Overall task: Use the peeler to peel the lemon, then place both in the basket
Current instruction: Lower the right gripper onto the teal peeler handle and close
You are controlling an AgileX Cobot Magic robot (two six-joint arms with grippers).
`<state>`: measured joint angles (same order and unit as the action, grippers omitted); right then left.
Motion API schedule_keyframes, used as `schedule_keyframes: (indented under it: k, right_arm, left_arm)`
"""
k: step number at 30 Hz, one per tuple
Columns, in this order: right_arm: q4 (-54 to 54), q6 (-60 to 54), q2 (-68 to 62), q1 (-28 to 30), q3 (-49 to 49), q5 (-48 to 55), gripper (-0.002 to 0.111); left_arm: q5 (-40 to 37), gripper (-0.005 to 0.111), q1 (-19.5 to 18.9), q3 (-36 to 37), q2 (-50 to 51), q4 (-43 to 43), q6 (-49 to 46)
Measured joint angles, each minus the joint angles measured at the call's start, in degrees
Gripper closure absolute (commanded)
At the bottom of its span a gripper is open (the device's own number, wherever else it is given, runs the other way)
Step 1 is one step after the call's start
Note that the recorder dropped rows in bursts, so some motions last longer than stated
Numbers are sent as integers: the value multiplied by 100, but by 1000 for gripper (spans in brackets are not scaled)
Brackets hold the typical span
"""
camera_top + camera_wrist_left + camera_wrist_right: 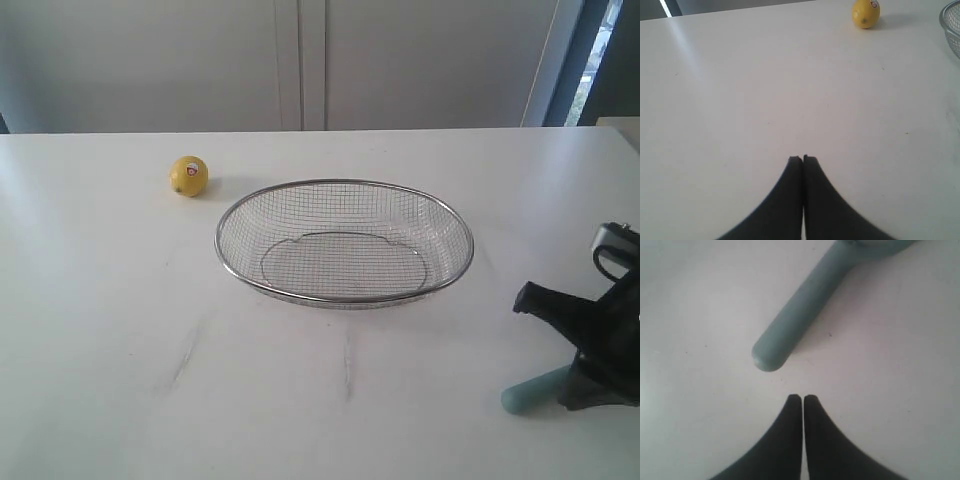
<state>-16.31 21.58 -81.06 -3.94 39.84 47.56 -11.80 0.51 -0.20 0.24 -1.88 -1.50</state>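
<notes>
Nearest the viewer, at the right front of the table [100, 350], lies the peeler [535, 392]. It rests flat, its pale teal handle pointing out from under the right gripper [803, 397]. That gripper's jaws are pressed together and hold nothing, with their tips just short of the handle's rounded end. The peeler's head is mostly hidden. The tool is judged light, rigid and smooth. The straight handle is the place to grasp it, across its width near the middle and clear of the blade.

Far left: the lemon [188, 176] sits on the table, well apart from the peeler, sticker [193, 170] uppermost. It is judged firm, fairly light and liable to roll, so it is best pinched across its widest part.

Centre: the basket [345, 183], wire mesh with a thick rim, stands empty between lemon and peeler.

Left gripper [803, 159]: jaws together and empty above bare table, the lemon far ahead of it.

Surface: white, smooth and matte, with faint scuffs near the front.

Background: pale wall panels [300, 60] and a strip of window [600, 50] at right.
</notes>
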Motion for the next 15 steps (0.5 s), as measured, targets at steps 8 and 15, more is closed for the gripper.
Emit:
schedule_keyframes:
  k: [8, 15]
  right_arm:
    - [-188, 345, -126, 0, 0, -34, 74]
    - [-301, 2044, -126, 0, 20, -334, 74]
  left_arm:
    - [0, 107, 0, 0, 0, 0, 0]
    - [0, 107, 0, 0, 0, 0, 0]
